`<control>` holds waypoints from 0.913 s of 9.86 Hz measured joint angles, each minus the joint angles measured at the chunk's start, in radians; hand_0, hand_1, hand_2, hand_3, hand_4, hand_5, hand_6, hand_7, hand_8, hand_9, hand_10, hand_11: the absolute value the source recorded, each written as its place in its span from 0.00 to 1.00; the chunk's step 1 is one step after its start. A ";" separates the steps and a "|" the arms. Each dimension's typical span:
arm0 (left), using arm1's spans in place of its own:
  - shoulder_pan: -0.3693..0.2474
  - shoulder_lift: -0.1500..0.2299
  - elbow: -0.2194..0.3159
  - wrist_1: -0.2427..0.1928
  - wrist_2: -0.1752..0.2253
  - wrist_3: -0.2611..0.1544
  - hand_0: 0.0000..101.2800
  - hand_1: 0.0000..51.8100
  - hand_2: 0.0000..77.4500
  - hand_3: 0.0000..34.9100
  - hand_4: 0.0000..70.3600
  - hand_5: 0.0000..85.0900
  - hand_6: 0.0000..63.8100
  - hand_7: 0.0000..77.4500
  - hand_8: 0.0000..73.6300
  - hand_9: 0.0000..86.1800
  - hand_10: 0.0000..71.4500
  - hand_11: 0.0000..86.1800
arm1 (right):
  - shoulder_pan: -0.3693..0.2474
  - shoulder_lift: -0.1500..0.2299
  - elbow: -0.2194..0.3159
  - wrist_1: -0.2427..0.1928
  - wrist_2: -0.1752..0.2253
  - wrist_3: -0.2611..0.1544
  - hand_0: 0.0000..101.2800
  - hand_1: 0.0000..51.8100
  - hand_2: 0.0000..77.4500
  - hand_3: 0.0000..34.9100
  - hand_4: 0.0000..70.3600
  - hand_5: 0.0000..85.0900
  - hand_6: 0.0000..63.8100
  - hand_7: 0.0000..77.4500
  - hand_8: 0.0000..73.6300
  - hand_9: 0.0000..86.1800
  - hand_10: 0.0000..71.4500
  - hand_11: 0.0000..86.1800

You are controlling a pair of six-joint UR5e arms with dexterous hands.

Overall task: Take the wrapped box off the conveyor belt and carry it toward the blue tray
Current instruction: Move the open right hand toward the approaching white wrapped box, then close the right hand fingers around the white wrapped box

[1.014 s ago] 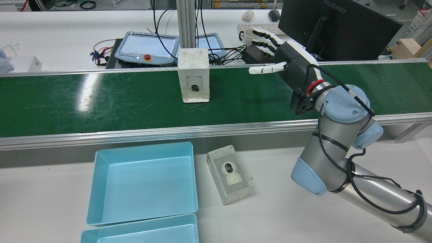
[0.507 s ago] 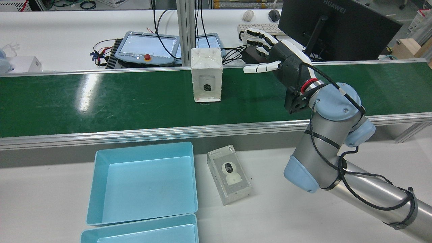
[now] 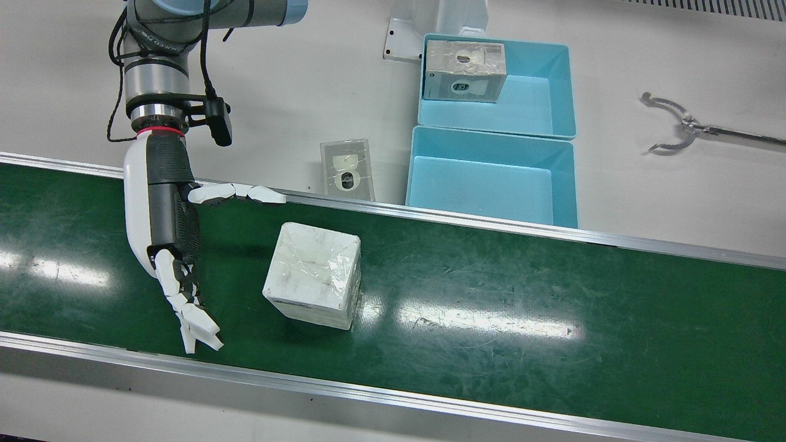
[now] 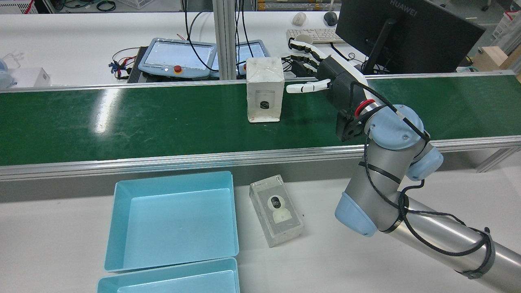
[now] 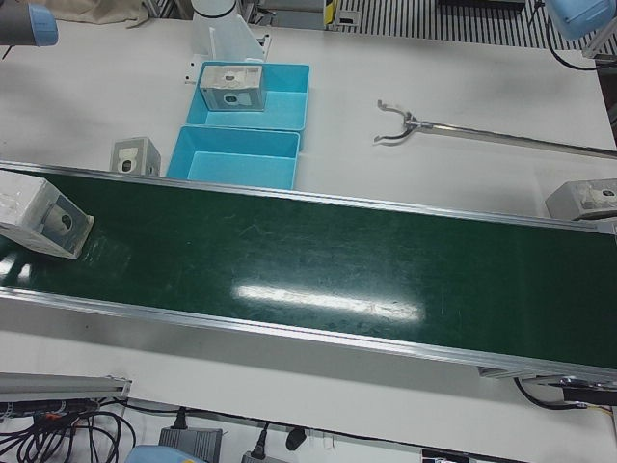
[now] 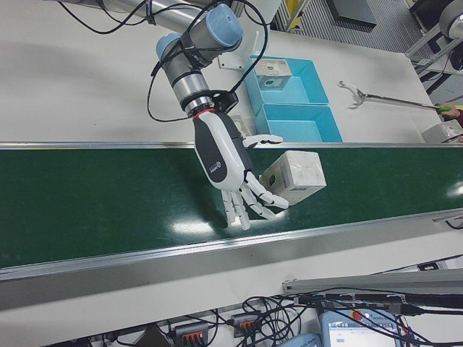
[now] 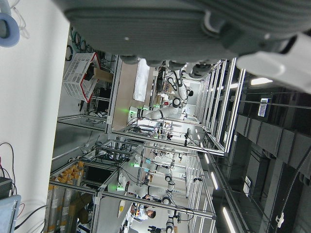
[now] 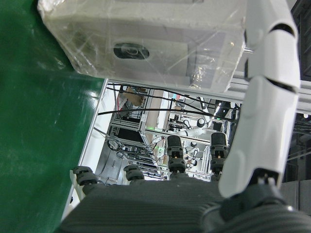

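Spreading my right hand (image 3: pixel 163 221) wide and empty above the conveyor belt (image 3: pixel 552 307), I face the wrapped box (image 3: pixel 313 274) standing upright near my palm. I should bracket both side faces squarely before squeezing, since its slick wrap could slip.

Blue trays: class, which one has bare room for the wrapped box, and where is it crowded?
The blue tray nearer the belt is bare inside. The farther tray holds a boxed camera in one corner. On the white table between the trays and the right hand, another boxed camera crowds the path from the wrapped box.
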 joint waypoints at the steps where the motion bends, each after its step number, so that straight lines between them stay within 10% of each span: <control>1: 0.000 0.000 0.000 0.000 0.000 0.000 0.00 0.00 0.01 0.00 0.00 0.01 0.00 0.01 0.01 0.00 0.00 0.00 | -0.004 0.000 -0.004 0.000 0.000 0.000 0.44 0.24 0.20 0.85 0.09 0.22 0.00 0.23 0.00 0.06 0.04 0.07; 8: 0.000 0.000 0.000 0.000 0.000 0.000 0.00 0.00 0.01 0.00 0.00 0.01 0.00 0.01 0.00 0.01 0.01 0.00 | -0.010 0.001 -0.039 0.045 0.000 0.000 0.42 0.20 0.19 0.84 0.12 0.22 0.00 0.24 0.00 0.06 0.07 0.09; 9: 0.000 0.000 0.000 0.000 0.000 0.000 0.00 0.00 0.01 0.00 0.00 0.01 0.00 0.01 0.00 0.01 0.01 0.00 | -0.011 0.000 -0.040 0.050 0.000 0.000 0.41 0.19 0.24 0.84 0.26 0.28 0.00 0.26 0.00 0.04 0.08 0.10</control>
